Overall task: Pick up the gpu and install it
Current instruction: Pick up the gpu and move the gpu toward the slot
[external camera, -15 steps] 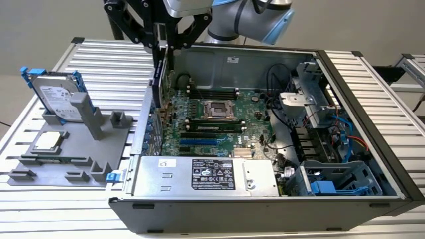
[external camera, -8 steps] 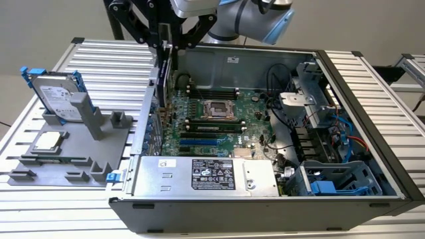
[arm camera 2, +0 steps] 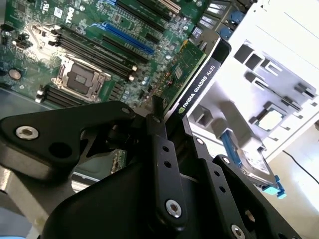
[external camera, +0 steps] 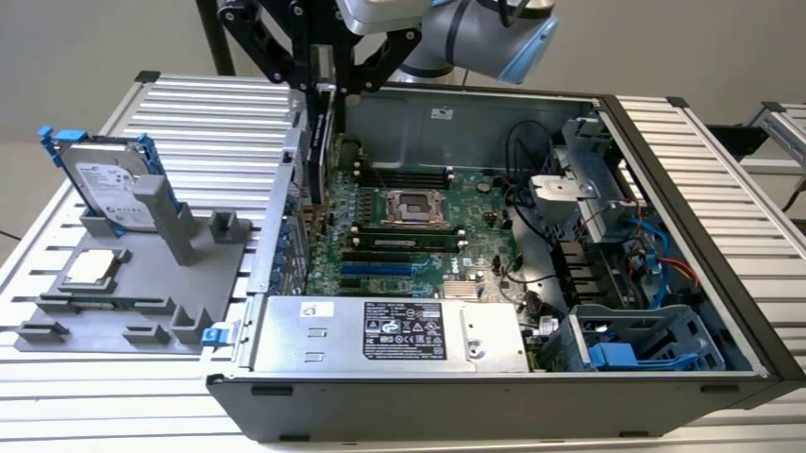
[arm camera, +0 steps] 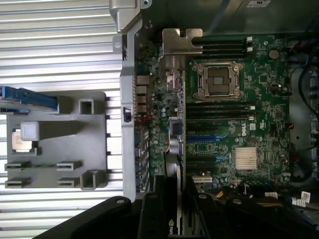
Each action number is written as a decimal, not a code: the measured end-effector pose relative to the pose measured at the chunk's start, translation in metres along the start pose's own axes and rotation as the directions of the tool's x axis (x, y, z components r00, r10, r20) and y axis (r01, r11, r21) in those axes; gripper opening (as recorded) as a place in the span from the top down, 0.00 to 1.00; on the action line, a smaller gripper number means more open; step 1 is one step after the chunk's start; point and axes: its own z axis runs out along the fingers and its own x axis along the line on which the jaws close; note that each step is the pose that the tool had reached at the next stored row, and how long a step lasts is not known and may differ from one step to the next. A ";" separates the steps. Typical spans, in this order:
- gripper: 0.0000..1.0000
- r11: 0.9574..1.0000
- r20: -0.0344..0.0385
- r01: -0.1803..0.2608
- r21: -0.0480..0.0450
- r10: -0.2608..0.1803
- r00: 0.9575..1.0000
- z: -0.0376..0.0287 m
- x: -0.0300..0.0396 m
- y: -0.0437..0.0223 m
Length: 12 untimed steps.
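Note:
My gripper (external camera: 330,87) is shut on the gpu (external camera: 320,151), which hangs on edge inside the open computer case (external camera: 705,189), close to the wall at the exterior view's left. The card's lower edge is over the green motherboard (external camera: 410,222); I cannot tell whether it touches. In the second wrist view the black fingers (arm camera 2: 160,149) clamp the gpu (arm camera 2: 198,74), with its green board and black edge showing. In the first wrist view the gpu (arm camera: 177,124) is seen edge-on with its silver bracket (arm camera: 178,42) at the far end, and the gripper (arm camera: 172,194) is around it.
A grey fixture (external camera: 139,274) at the exterior view's left holds a hard drive in a blue frame (external camera: 108,184) and a processor chip (external camera: 91,267). A power supply (external camera: 391,330) fills the case's near side. Cables and drive bays (external camera: 629,330) crowd the right.

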 end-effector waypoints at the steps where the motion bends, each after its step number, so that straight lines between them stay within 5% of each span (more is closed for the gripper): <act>1: 1.00 1.000 0.000 0.000 0.000 0.000 1.000 0.0000 -0.0009 0.0001; 12: 1.00 1.000 -0.001 0.000 0.000 0.000 1.000 -0.0002 -0.0115 0.0007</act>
